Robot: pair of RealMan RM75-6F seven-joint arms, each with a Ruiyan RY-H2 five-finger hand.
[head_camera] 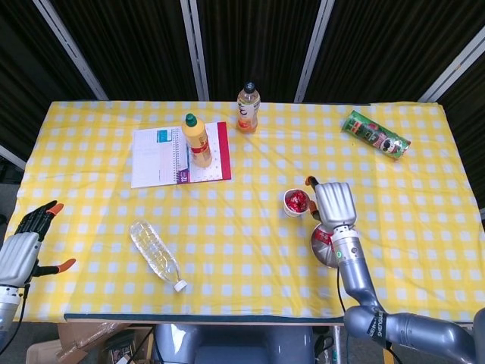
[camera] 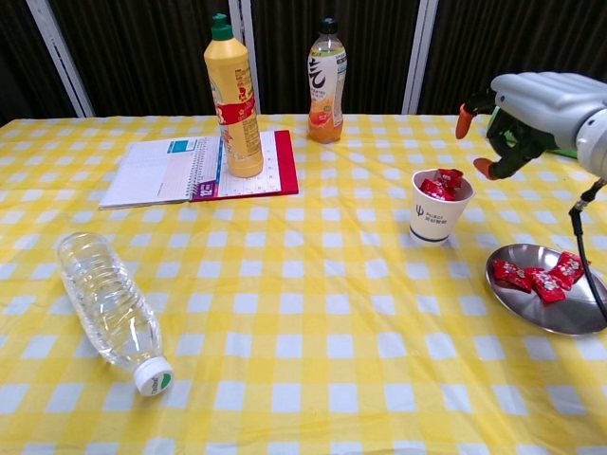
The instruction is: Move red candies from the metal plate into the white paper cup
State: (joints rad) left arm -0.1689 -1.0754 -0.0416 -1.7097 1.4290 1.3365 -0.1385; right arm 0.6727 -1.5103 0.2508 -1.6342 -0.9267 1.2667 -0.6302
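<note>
Both hands are holding nothing: right hand [camera: 536,109] is hovering above and right of the white paper cup [camera: 438,210], fingers apart and loosely curled; left hand [head_camera: 26,243] is hanging off the near-left worktop edge, fingers spread. Cup is holding red candies [camera: 439,184]. More red candies [camera: 537,279] are lying on the metal plate [camera: 560,314], near-right of the cup. Clear bottle [camera: 107,309] is lying near-left on the worktop [camera: 303,313].
</note>
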